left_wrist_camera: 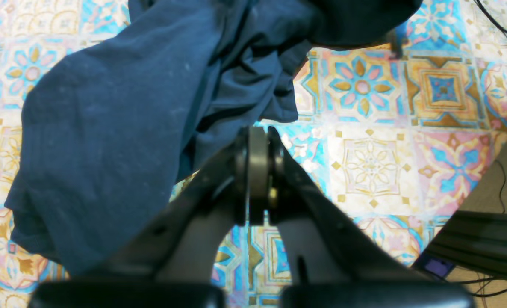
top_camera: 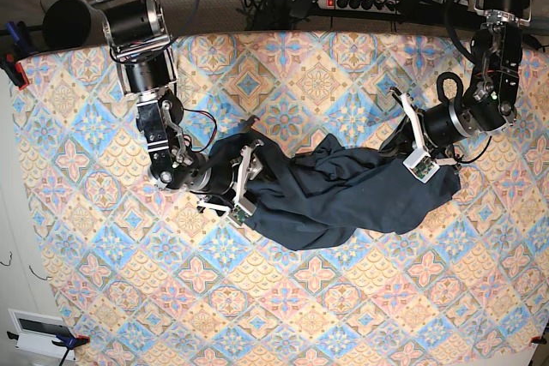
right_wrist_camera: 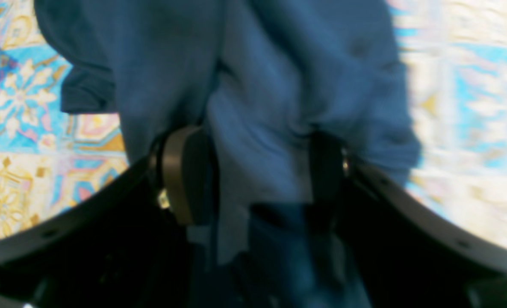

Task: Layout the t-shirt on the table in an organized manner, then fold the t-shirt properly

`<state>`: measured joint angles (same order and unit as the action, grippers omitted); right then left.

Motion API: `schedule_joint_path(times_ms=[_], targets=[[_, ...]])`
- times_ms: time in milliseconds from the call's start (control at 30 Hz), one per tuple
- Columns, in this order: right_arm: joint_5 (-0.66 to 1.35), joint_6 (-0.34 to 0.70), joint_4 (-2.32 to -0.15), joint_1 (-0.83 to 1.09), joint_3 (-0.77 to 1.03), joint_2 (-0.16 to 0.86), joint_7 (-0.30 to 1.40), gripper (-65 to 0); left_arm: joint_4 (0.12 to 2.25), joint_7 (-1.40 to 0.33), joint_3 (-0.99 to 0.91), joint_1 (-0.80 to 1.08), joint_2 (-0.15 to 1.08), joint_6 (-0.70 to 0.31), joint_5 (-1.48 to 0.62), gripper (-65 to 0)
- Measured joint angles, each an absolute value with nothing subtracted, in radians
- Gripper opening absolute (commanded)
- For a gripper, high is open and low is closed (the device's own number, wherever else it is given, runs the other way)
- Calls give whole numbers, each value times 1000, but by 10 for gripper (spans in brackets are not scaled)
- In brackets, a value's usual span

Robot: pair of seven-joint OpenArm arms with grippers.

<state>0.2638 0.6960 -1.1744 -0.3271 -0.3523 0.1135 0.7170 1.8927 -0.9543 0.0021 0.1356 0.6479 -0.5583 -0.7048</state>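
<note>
The dark navy t-shirt (top_camera: 343,195) lies crumpled in a long heap across the middle of the patterned table (top_camera: 300,315). At its left end my right gripper (top_camera: 249,182) stands open. In the right wrist view its fingers (right_wrist_camera: 185,175) stand wide apart on either side of a bunched fold of the t-shirt (right_wrist_camera: 279,85), over the table (right_wrist_camera: 22,171). My left gripper (top_camera: 396,145) sits at the heap's right end. The left wrist view shows this gripper (left_wrist_camera: 258,141) shut with nothing visibly between its jaws, its tip just short of the t-shirt (left_wrist_camera: 108,128) on the table (left_wrist_camera: 373,162).
A power strip (top_camera: 360,2) and cables lie beyond the table's left edge. An orange clamp (top_camera: 15,70) holds the cloth at the left corner. A dark frame (left_wrist_camera: 484,244) and a cable (left_wrist_camera: 497,25) show past the table edge in the left wrist view.
</note>
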Motion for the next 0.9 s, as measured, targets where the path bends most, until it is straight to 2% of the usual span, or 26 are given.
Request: schedule_joint_path(times_ms=[167,600,733,900], targets=[[264,695,-1097,-374,-362,115,660,-283,1893,-954,2,134,648,-558,-705,-650],[262,696,-1116,-374,-355,114,655,-283,1893,-954,2,134,629,-558,-705,-650],[254,696,-1107,-401,-356,114,598,-283,1892,-954,2,134,628,-558,-704,-650],[67,696,-1108,-410,-358,113,550,-290,1892,-954,2,134,628,-558,-705,-650]])
